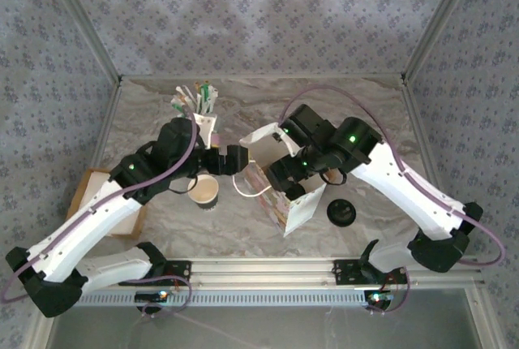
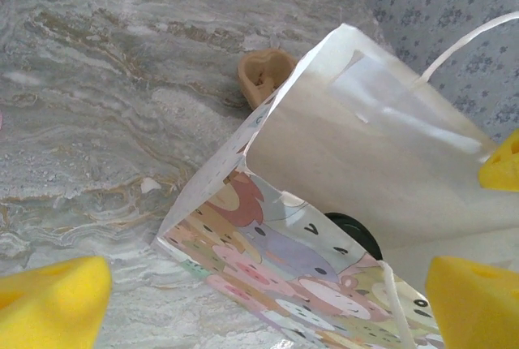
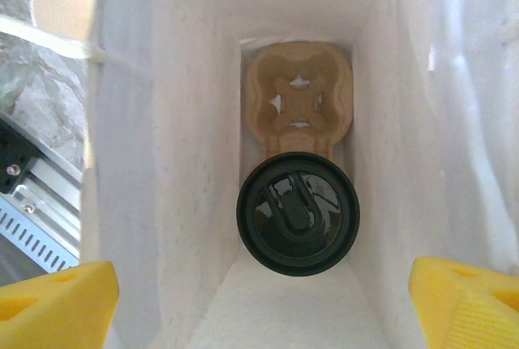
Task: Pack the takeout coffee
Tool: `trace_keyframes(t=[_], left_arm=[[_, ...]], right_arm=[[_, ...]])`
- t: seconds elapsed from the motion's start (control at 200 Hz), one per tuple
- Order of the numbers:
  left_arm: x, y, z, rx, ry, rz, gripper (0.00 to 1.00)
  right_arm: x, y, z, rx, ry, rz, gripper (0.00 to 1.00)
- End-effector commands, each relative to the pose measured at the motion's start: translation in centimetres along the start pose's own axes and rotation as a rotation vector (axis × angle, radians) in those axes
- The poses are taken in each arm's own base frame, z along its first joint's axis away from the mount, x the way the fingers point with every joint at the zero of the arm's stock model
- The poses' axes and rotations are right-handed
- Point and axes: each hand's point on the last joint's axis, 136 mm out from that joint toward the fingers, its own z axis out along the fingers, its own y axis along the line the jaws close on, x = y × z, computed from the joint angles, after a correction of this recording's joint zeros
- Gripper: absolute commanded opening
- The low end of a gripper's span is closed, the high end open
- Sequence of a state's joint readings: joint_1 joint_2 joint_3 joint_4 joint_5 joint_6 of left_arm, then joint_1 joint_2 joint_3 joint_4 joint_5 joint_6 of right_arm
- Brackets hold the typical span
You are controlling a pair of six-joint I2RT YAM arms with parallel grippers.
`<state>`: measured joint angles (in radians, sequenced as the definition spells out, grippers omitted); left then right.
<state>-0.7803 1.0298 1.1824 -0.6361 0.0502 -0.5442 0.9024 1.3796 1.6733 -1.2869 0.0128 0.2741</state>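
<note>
Right wrist: black-lidded coffee cup [image 3: 298, 213] sits in tan moulded-pulp carrier [image 3: 298, 105] at bottom of white paper bag [image 3: 162, 162]. Cup axis vertical, lid faces straight up at mouth; carrier's long axis runs along bag's longer side. Right gripper [image 3: 261, 300] over mouth, fingers spread wide, pinching nothing. Est. handling: cup wall soft, prob. weighty w/ liquid, lid could pop, so hold below lid, gently, keep upright

Left wrist: left gripper [image 2: 261, 296] spread too, nothing between pads. Bag's cartoon-printed side faces it, thin white handle [image 2: 470, 39] at top. Est.: bag light, flimsy, creases easily, so take by handle or rim, not mid-wall

Top external: bag stands mid-table btwn both arms, mouth up. Open tan paper cup [image 1: 204, 191] just left of it; loose black round lid [image 1: 341, 213] to right, apart
</note>
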Motion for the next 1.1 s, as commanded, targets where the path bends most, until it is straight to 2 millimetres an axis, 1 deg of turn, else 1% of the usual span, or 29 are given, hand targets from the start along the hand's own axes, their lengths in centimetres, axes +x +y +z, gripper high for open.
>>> trace_keyframes(t=[0.0,0.285,0.49,0.68,0.929,1.094], left_arm=[[-1.7,-0.9,-2.1,0.023,-0.068,-0.003,0.99],[-2.5,-1.2,-4.1,0.04,-0.131,0.002,0.99],[-3.1,-1.4,-5.6,0.065,-0.19,0.003,0.99],[-3.4,-1.3,-7.0,0.075,-0.242,0.0,0.99],[-3.2,-0.4,-9.1,0.078,-0.33,-0.021,0.99],[-2.6,1.1,-10.3,0.056,-0.395,-0.057,1.0]], right_arm=[[-0.8,-0.1,-2.1,0.002,-0.091,0.011,0.94],[-1.2,-0.2,-4.7,-0.031,-0.222,0.015,0.93],[-1.6,-0.1,-7.6,-0.075,-0.363,0.019,0.92],[-1.1,-0.2,-9.7,-0.104,-0.46,0.027,0.92],[-0.1,-1.8,-12.7,-0.083,-0.626,0.047,0.93],[1.1,-3.3,-14.5,-0.044,-0.721,0.063,0.94]])
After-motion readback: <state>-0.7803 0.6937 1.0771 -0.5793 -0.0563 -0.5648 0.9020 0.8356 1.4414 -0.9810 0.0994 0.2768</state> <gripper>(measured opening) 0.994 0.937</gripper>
